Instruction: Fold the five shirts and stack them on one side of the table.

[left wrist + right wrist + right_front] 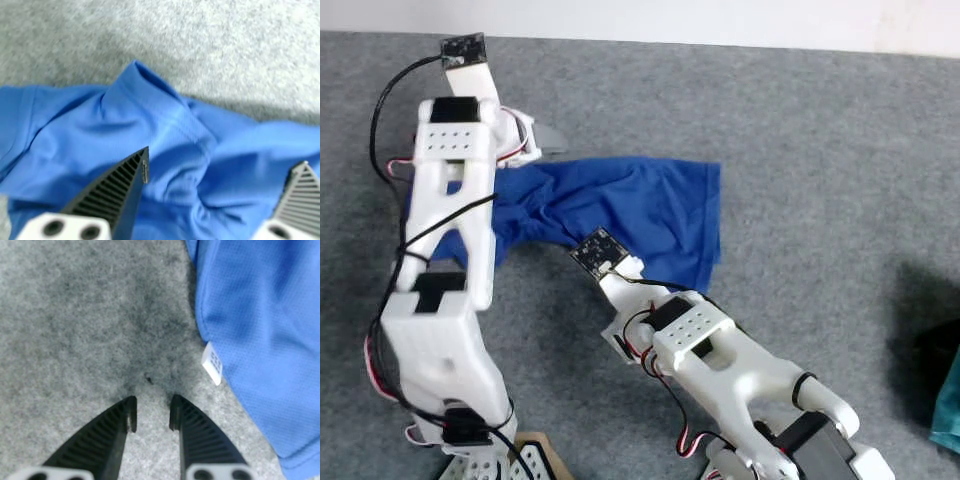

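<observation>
A grey, felt-like surface [820, 150] with a mottled nap runs across nearly the whole high view. Along its far edge lies a plain pale strip [720, 20]; wall or floor, hard to tell. A soft dark shadow [920, 320] falls on the grey near the right edge. A tan board [545, 455] sits at the near edge

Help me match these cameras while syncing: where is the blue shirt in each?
High view: blue shirt spread mid-table, partly behind both arms.
Left wrist view: blue shirt rumpled beneath the open left claw.
Right wrist view: its edge beside the right claw, not touching.
Shared landmark: the grey table cover.
</observation>
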Controlling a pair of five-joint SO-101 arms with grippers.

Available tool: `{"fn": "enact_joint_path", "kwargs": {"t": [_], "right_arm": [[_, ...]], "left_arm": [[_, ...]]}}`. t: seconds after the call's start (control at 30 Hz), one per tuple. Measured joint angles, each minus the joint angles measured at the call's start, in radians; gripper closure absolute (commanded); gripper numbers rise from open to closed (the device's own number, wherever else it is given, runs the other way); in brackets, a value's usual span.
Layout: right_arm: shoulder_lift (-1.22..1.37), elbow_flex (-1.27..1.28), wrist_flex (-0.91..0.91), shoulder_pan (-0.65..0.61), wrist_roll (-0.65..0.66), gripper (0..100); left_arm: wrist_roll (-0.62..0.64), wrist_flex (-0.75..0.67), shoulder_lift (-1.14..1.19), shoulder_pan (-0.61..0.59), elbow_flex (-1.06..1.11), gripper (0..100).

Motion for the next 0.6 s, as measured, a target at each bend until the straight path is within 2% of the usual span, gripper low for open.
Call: {"fn": "enact_joint_path", "kwargs": {"t": [0.17,0.23,0.37,0.47,0.6], "right_arm": [[0.0,0.0,0.0,0.0,0.0,87.2],[0.0,0.0,0.0,0.0,0.0,87.2],[0.0,0.0,0.0,0.0,0.0,87.2],[0.0,0.0,0.0,0.0,0.0,87.2],[0.0,0.0,0.0,0.0,0.0,87.2]], "left_arm": [[0.0,0.012,0.187,-0.018,-0.149,58],[0.005,0.071,0.209,-0.041,-0.212,58],[0.008,0.275,0.209,-0.069,-0.399,58],[0.008,0.43,0.187,-0.068,-0.497,64],[0.008,0.466,0.075,-0.087,-0.434,79]]}}
